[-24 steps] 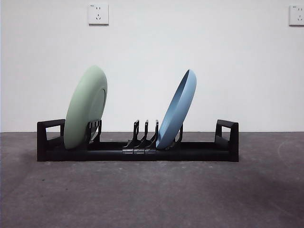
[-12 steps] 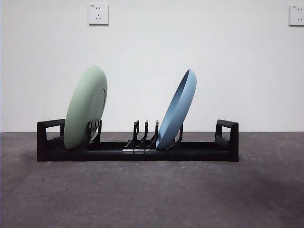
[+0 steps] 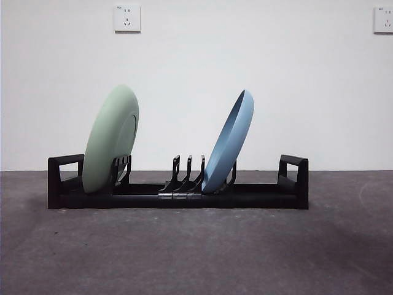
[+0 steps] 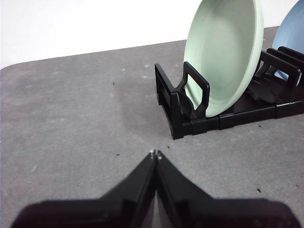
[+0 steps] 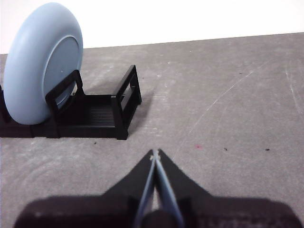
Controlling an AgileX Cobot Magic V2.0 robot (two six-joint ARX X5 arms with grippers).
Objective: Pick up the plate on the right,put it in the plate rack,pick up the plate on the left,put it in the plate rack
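While both plates stand in the rack (image 3: 178,198), neither arm shows in the front view. The rack sits on the grey bench (image 3: 196,252), long side facing us, a loop handle at each end. Green plate (image 3: 110,140) leans in the slots at one end, right beside that end's handle, tilted with its top edge toward the rack's middle. Blue plate (image 3: 229,142) leans further along, tilted the same way, its foot just past three bare prongs at mid-rack. The two plates are well apart, not touching.

Over to the wrists: the left claw (image 4: 155,155) is clenched, tips together, holding nothing, hovering over bare bench near the rack's green-plate end. The right claw (image 5: 155,154) is clenched too, empty, over the bench off the blue-plate end, apart from the handle.

Two wall sockets (image 3: 127,18) sit high behind.
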